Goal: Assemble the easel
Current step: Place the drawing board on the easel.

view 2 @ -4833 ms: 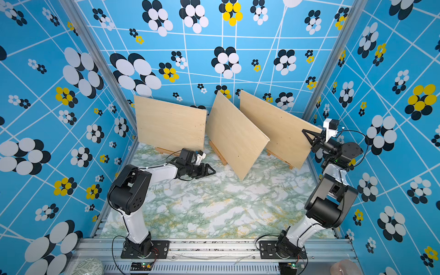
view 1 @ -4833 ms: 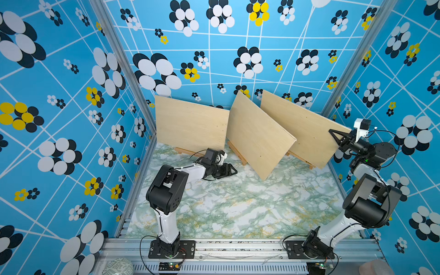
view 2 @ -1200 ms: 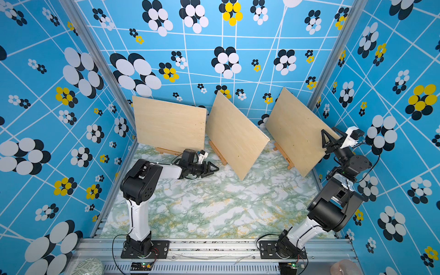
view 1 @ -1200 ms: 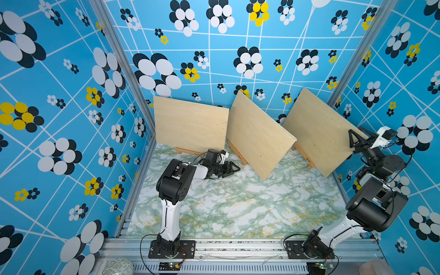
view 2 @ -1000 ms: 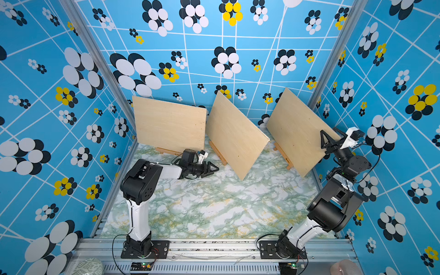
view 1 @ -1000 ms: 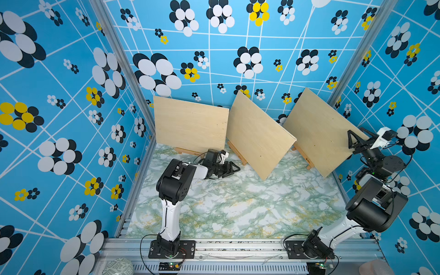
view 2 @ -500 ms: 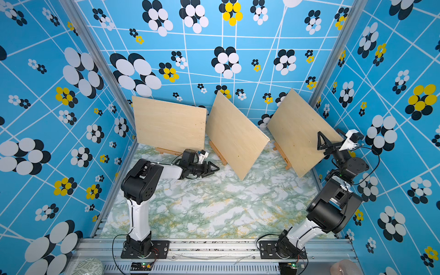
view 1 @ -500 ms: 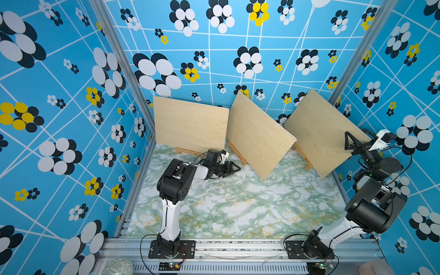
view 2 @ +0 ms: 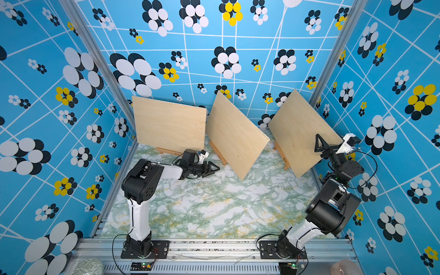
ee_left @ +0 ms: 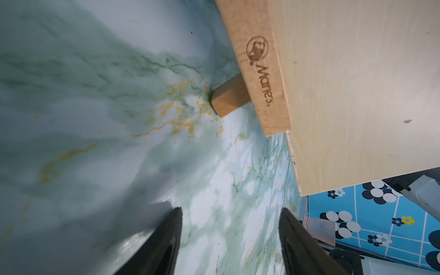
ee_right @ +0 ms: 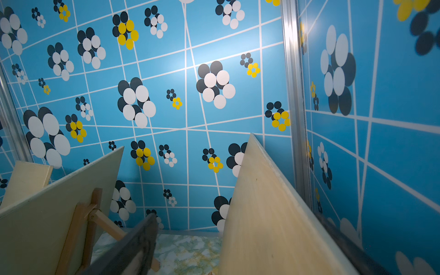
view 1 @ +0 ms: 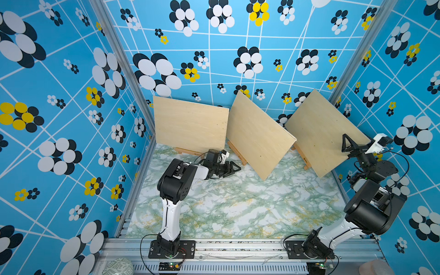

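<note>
Three boards stand along the far side of the table (view 1: pixel 238 209): the left board (view 1: pixel 190 126), the middle board (view 1: pixel 257 135) and the right board (view 1: pixel 321 128), each propped on a wooden frame; the right board is angled toward the right wall (view 1: pixel 404 95). The right gripper (view 1: pixel 347 142) is wide, jaws either side of that board's near edge, not clamped; the left gripper (view 1: pixel 235 167) lies low, just beside the middle frame's foot (ee_left: pixel 228 100), jaws apart and empty. We judge assembly nearly done; only squaring the right board seems left.
</note>
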`<action>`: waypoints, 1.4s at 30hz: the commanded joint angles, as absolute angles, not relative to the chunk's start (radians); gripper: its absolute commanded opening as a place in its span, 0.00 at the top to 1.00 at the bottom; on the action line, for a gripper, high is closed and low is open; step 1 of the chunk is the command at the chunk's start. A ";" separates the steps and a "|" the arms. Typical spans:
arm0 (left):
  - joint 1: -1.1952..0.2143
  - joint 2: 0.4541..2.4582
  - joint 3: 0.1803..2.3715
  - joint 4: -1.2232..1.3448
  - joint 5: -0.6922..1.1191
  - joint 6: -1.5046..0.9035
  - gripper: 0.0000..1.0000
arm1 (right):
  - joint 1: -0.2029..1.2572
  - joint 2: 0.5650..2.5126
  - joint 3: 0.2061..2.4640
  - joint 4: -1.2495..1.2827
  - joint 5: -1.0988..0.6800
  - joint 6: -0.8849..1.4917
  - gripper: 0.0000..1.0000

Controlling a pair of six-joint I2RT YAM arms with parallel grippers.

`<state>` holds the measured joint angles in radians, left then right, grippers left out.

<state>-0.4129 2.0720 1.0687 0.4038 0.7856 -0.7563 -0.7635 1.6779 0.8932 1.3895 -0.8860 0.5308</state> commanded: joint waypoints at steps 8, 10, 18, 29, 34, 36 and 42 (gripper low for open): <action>-0.421 2.062 1.024 0.355 0.746 -0.745 0.33 | -0.673 1.684 0.905 1.395 -0.959 0.518 0.01; -0.420 2.062 1.016 0.359 0.746 -0.746 0.33 | -0.673 1.688 0.900 1.400 -0.955 0.522 0.01; -0.421 2.051 1.009 0.373 0.742 -0.743 0.33 | -0.682 1.646 0.851 1.344 -0.889 0.486 0.01; -0.420 2.020 1.005 0.397 0.737 -0.734 0.31 | -0.729 1.527 0.727 1.328 -0.857 0.517 0.01; -0.419 1.988 0.999 0.391 0.718 -0.718 0.29 | -0.757 1.415 0.656 1.189 -0.830 0.449 0.00; -0.417 1.978 0.996 0.388 0.712 -0.713 0.28 | -0.758 1.362 0.629 1.077 -0.811 0.379 0.01; -0.417 1.969 1.003 0.388 0.716 -0.713 0.28 | -0.757 1.307 0.591 0.968 -0.746 0.310 0.01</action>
